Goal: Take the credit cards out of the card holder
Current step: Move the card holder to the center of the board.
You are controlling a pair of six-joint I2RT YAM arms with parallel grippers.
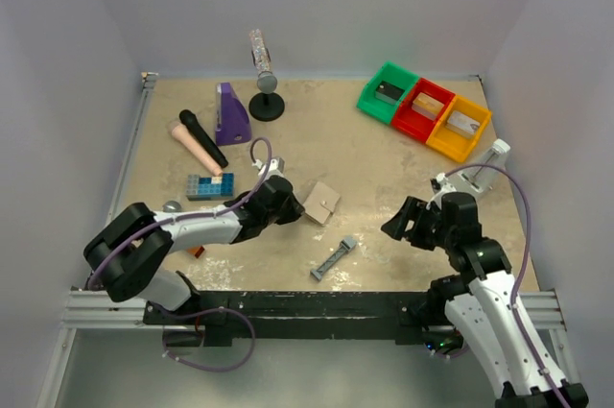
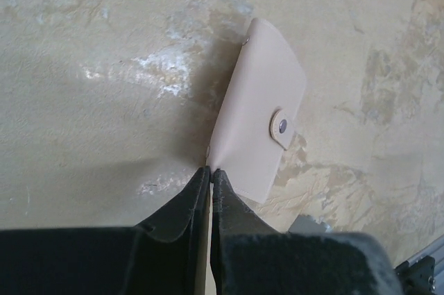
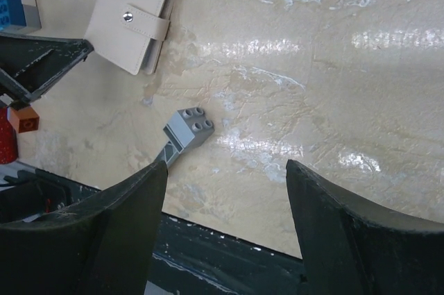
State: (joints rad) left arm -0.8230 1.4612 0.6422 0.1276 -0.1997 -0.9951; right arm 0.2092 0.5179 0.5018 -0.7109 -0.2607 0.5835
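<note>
The card holder (image 2: 258, 111) lies shut around mid-table, a little left of centre. Its strap (image 3: 156, 30) is snapped down over the opening edge, so no credit cards show yet. Your left gripper (image 2: 210, 170) has its jaws pinched almost together on the holder's left corner, with only a sliver between them. Keep that nip firm and low. I judge the job barely begun, and the snap (image 2: 281, 126) is what stands in your way. Your right gripper (image 3: 225, 201) hangs off to the right, jaws spread wide, holding nothing. Bring it across and peel the strap up from its free end rather than tugging the whole cover. The holder is a smooth, matte, pale beige slab with rounded corners, so it is likely slippery. Just nearer than it lies 1 grey bar tool (image 3: 189, 128) with a studded head, on the mottled, glossy table (image 3: 333, 45).
</note>
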